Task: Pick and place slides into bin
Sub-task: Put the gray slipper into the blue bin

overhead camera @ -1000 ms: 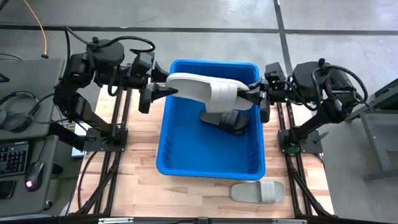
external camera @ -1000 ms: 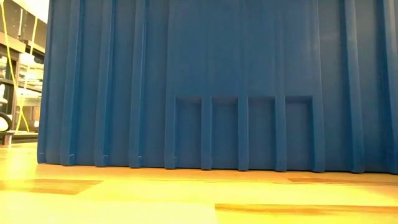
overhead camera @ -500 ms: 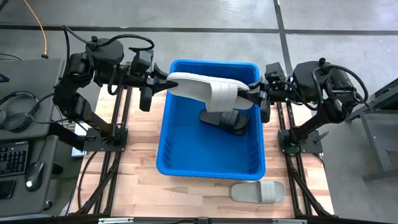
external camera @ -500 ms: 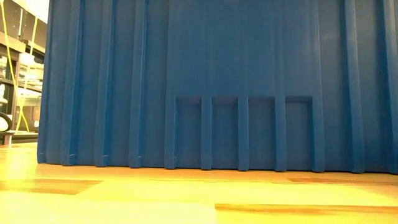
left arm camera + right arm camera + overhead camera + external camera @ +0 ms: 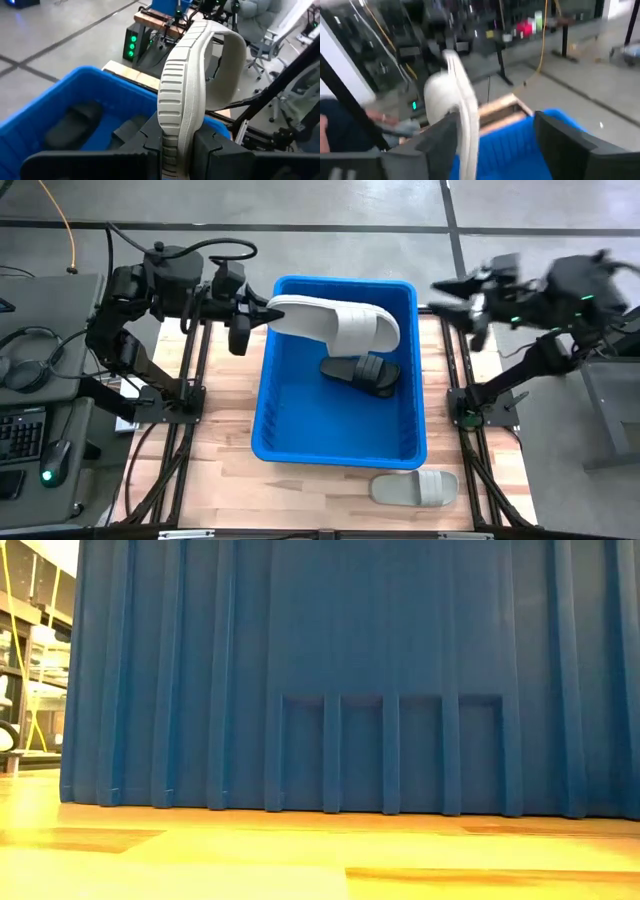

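Note:
A light grey slide [image 5: 335, 323] hangs over the far part of the blue bin [image 5: 268, 395], and my left gripper [image 5: 262, 313] is shut on its left end. The left wrist view shows this slide [image 5: 182, 95] edge-on between that gripper's fingers. A black slide [image 5: 362, 372] lies on the bin's floor. My right gripper [image 5: 446, 298] is open in the air off the bin's far right corner, touching nothing. In the right wrist view its fingers stand wide apart, with the grey slide [image 5: 456, 105] beyond them. My left gripper pinches the grey slide's sole at the end away from the strap [image 5: 176, 131], one finger [image 5: 152, 145] on each flat face. The fingers come level from the table's left and lie along the slide. The slide is lifted clear and reaches out over the bin.
A second light grey slide [image 5: 415, 488] lies on the wooden table near the front edge, just in front of the bin's near right corner. The low view shows only the bin's ribbed blue wall [image 5: 350, 670]. Desks with a keyboard and a mouse stand at the left.
My left gripper has shut on the grey slide's left end. My right gripper has opened, let go of the strap end and drawn back fast toward the table's right edge. The slide stays over the bin, held now by the left gripper alone.

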Motion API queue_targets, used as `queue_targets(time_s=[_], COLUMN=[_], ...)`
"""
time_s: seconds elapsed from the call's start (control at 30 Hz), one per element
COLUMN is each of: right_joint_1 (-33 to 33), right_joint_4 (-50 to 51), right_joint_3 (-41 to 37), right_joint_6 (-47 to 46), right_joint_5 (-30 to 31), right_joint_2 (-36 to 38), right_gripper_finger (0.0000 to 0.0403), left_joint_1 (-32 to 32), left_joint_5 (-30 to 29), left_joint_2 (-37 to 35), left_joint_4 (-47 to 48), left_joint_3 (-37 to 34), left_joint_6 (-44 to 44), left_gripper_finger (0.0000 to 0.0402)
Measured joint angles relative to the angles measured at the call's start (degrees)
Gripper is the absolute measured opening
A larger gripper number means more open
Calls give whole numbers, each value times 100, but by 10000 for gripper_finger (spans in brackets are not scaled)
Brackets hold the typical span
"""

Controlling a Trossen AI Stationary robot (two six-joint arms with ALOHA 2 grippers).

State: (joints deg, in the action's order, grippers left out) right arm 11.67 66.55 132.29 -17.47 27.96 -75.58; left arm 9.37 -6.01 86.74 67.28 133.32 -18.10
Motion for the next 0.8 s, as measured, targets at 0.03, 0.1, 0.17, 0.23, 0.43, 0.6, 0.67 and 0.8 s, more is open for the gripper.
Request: queue_targets(time_s=[0.03, 0.1, 0.17, 0.23, 0.43, 0.6, 0.67, 0.8], right_joint_1=[1, -1, -1, -1, -1, 1, 0, -1], right_joint_4=[-165, -565, -901, -1086, -1022, -690, -552, -464], right_joint_3=[0, 2, 2, 2, 2, 0, -2, -2], right_joint_6=[145, 439, 693, 856, 1005, 1135, 1151, 1151], right_joint_5=[40, 60, 44, -37, -457, -716, -749, -1023], right_joint_2=[93, 250, 365, 447, 531, 466, 449, 429], right_gripper_finger=[252, 257, 256, 250, 230, 217, 214, 214], left_joint_1=[0, -4, -2, 2, 2, 5, 3, -7], left_joint_5=[-38, -72, -3, 79, 76, 272, 478, 822], left_joint_2=[39, 111, 251, 389, 832, 1222, 1376, 1687], left_joint_4=[7, 30, 93, 95, 881, 1298, 1288, 1257], left_joint_3=[2, 2, 2, 0, 0, -4, -2, -2], left_joint_6=[-131, -533, -969, -1373, -2380, -3011, -3234, -3598], left_gripper_finger=[36, 36, 36, 36, 36, 36, 36, 36])
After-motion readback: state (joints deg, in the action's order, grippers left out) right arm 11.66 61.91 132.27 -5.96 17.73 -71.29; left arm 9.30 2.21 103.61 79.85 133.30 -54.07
